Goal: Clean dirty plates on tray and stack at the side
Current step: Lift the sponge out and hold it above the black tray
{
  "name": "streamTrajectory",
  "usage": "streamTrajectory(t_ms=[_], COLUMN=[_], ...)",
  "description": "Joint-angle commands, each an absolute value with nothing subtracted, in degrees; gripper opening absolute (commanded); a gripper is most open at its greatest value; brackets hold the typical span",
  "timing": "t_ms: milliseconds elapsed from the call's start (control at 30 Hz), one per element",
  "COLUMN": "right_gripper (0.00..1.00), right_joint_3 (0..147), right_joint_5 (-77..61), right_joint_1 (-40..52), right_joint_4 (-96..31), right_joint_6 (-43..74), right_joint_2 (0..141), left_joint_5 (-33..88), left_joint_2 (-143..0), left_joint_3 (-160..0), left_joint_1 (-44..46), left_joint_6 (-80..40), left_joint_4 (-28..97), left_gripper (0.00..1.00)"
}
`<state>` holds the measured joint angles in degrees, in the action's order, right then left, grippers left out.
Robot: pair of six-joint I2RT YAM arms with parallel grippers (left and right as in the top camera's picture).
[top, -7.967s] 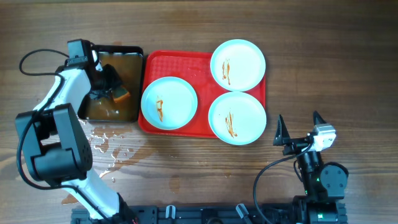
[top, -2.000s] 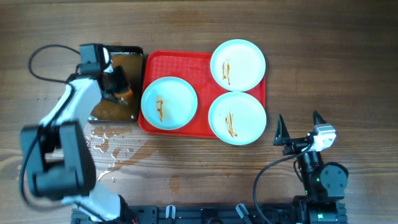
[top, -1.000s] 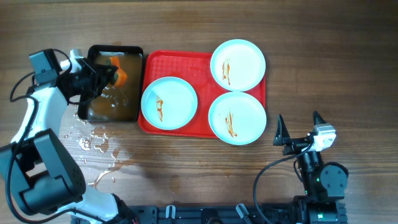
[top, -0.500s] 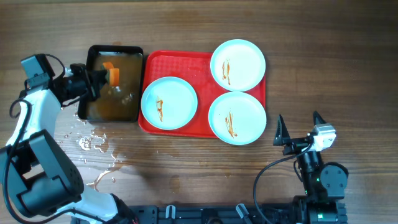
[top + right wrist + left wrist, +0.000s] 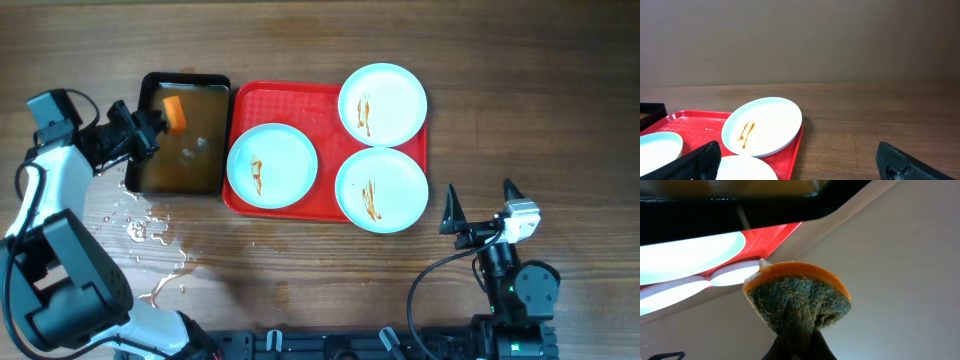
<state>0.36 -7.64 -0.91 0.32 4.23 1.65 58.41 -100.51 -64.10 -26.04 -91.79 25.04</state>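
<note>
Left hand (image 5: pixel 152 128) pinches sponge (image 5: pixel 173 112), plates (image 5: pixel 272 165) lying rightward on tray (image 5: pixel 300 100).

Three plates (image 5: pixel 272 165) on tray (image 5: pixel 300 104) — pan (image 5: pixel 186 78) left

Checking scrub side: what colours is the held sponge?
Orange sponge with a dark green scouring face; clearest in the left wrist view.

Three plates (image 5: pixel 272 165) are showing. One red tray (image 5: pixel 300 100), one black pan (image 5: pixel 185 78) and one orange sponge (image 5: pixel 173 112) are showing too. Two tools are working at the one worktop (image 5: pixel 300 40): the left tool (image 5: pixel 150 125) and the right tool (image 5: pixel 480 190).
</note>
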Motion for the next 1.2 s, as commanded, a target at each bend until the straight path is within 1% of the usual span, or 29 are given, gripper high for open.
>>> streamTrajectory(t_ms=[0,200,367,567,767,867,1000,1033,1067,1100,1133,1167], right_gripper=[1.0,1.0,1.0,1.0,1.0,1.0,1.0,1.0,1.0,1.0,1.0,1.0], right_joint_3=[0.3,0.3,0.3,0.3,0.3,0.3,0.3,0.3,0.3,0.3,0.3,0.3], right_joint_5=[-7.2,-7.2,-7.2,-7.22,-7.2,-7.2,-7.22,-7.2,-7.2,-7.2,-7.2,-7.2], right_joint_1=[-0.6,-0.6,-0.6,-0.6,-0.6,-0.6,-0.6,-0.6,-0.6,-0.6,-0.6,-0.6], right_joint_4=[0.54,0.54,0.54,0.54,0.54,0.54,0.54,0.54,0.54,0.54,0.54,0.54], right_joint_6=[4.54,4.54,4.54,4.54,4.51,4.54,4.54,4.54,4.54,4.54,4.54,4.54], right_joint_2=[1.41,1.41,1.41,1.41,1.41,1.41,1.41,1.41,1.41,1.41,1.41,1.41], left_joint_5=[57.63,54.96,49.78,49.91,55.18,62.08,62.22,58.92,53.12,39.0,31.51,27.46], left_joint_2=[-99.77,-99.77,-99.77,-99.77,-99.77,-99.77,-99.77,-99.77,-99.77,-99.77,-99.77,-99.77], left_joint_3=[-64.4,-64.4,-64.4,-64.4,-64.4,-64.4,-64.4,-64.4,-64.4,-64.4,-64.4,-64.4], left_joint_1=[-28.01,-28.25,-28.25,-28.25,-28.29,-28.29,-28.29,-28.16,-27.75,-26.68,-25.91,-25.08], left_joint_6=[-93.47,-93.38,-92.79,-91.74,-92.71,-93.3,-92.92,-90.04,-86.72,-80.38,-78.91,-78.5], left_joint_4=[24.91,24.93,26.2,26.7,26.39,25.17,23.35,23.4,23.66,25.8,28.6,31.09], left_gripper=[0.04,0.04,0.04,0.04,0.04,0.04,0.04,0.04,0.04,0.04,0.04,0.04])
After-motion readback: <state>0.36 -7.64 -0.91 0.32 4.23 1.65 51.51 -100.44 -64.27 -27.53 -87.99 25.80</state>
